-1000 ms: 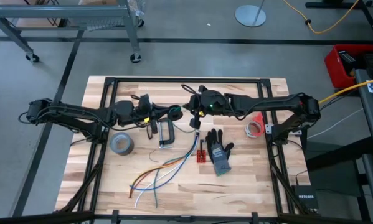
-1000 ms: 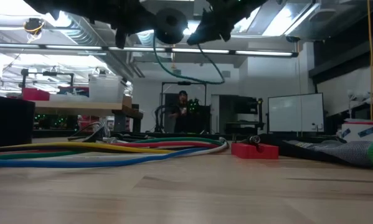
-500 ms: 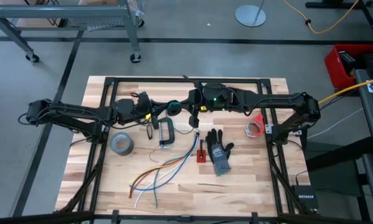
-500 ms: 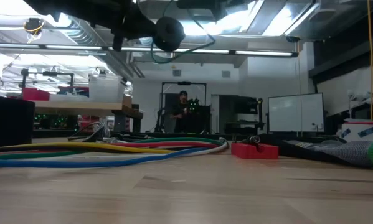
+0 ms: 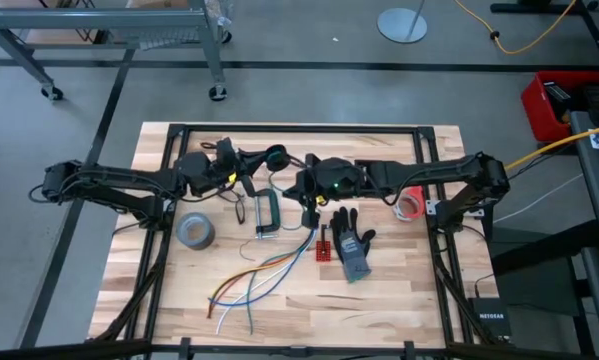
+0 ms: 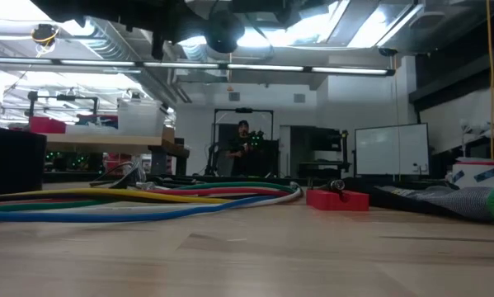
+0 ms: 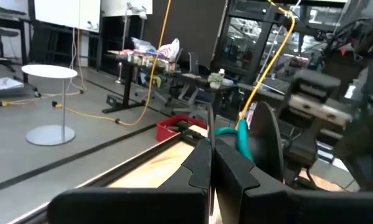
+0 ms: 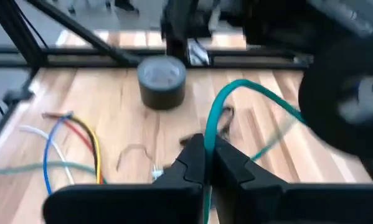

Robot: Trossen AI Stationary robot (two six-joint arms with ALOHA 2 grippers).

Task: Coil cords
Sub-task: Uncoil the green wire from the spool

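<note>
Cord bundle is a small black doughnut, upper centre of the high view, off the table, at the tip of my left gripper. In the left wrist view my fingers are pressed together, with the dark disc of the coil just beside them; what they pinch is hard to make out. A teal strand runs from the coil to my right gripper, centre frame, whose fingers are closed on it.

Surface: butcher-block wooden table. On it are a grey tape roll, a clamp, loose coloured wires, a glove, a red block and a red-rimmed tape roll.

Room: concrete floor, a whiteboard and a person far back in the low view.

In the low view the arms are cropped at the top edge and the coil is only a silhouette. The right wrist view is blurred.
</note>
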